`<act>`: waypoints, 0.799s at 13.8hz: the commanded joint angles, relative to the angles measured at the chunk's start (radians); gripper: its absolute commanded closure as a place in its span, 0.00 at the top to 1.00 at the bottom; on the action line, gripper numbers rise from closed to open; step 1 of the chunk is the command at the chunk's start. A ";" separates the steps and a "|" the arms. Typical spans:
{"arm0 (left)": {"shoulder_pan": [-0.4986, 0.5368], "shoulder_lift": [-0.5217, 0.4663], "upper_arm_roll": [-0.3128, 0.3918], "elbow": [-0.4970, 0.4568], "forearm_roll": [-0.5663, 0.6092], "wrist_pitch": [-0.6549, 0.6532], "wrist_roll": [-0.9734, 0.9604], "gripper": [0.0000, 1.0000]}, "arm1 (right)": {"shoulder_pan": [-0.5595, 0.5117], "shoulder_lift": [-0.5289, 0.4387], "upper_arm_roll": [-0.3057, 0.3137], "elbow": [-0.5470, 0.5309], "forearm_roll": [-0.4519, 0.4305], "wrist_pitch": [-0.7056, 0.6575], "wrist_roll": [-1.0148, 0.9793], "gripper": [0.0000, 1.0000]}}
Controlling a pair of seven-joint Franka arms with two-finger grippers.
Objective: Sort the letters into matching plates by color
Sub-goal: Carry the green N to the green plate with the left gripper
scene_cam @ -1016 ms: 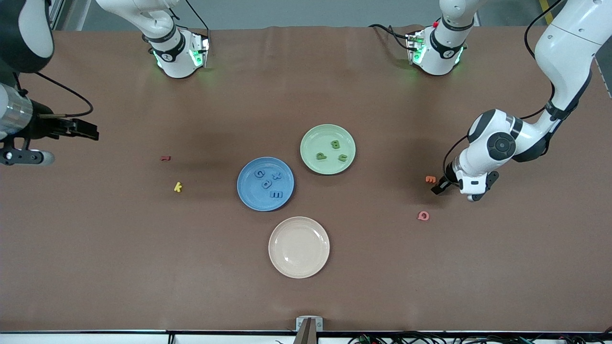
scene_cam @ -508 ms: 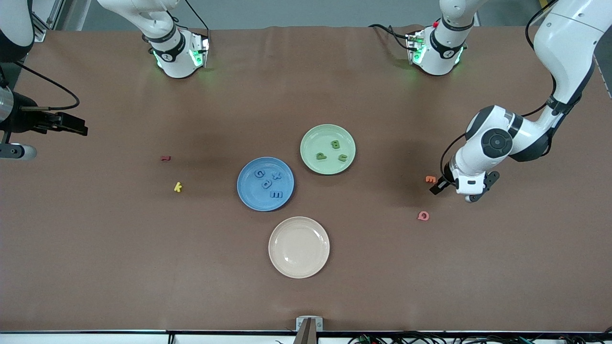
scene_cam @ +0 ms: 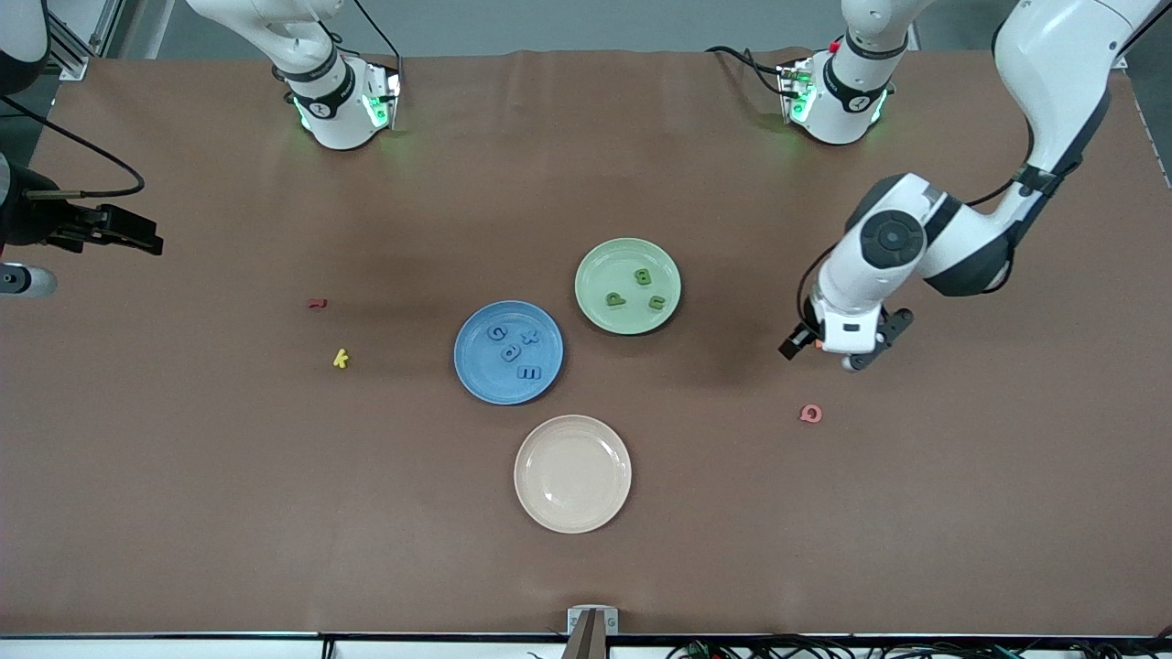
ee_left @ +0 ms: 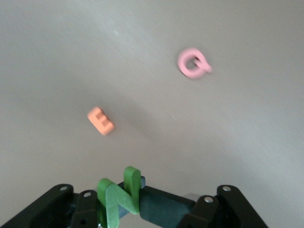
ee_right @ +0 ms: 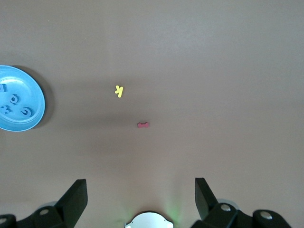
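- Nearest the front camera you have the cream plate [scene_cam: 572,473], with nothing on it.
- A little farther, toward the left arm's end of the table, a pink Q [scene_cam: 810,413] lies flat on the table [scene_cam: 183,513]; the left wrist view shows it too [ee_left: 192,63].
- Next comes the blue plate [scene_cam: 481,375], with four blue letters [scene_cam: 515,351] resting in it, well apart from the rim.
- Level with that plate, toward the right arm's end, you can see a yellow k [scene_cam: 341,358], and slightly farther a small red letter [scene_cam: 317,302].
- The left gripper [ee_left: 124,202] hangs in the air over bare table between the pale green plate and the pink Q, clamped on a green letter [ee_left: 119,196]. In the left wrist view it looks like a Z or an N, pinched upright between the dark fingers; you cannot see it from the front camera.
- An orange E [ee_left: 100,120] lies on the table beneath that gripper's reach, near the pink Q but apart from it. In the front view the arm covers it.
- The pale green plate [scene_cam: 604,261] sits just beside the blue one, slightly farther, and holds three green letters [scene_cam: 635,287].
- The right gripper [ee_right: 141,195] waits high over the right arm's end of the table, its fingers spread wide with nothing between them.
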 commanded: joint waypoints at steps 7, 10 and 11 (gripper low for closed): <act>-0.411 0.082 0.011 0.075 0.027 -0.016 -0.306 0.00 | -0.018 0.032 0.014 0.037 0.001 -0.018 0.002 1.00; -0.722 0.161 0.204 0.201 0.027 -0.016 -0.450 0.00 | -0.031 0.034 0.011 0.065 0.009 -0.012 0.002 1.00; -0.813 0.181 0.267 0.242 0.027 -0.016 -0.493 0.00 | -0.034 0.032 0.011 0.077 0.009 -0.014 -0.003 1.00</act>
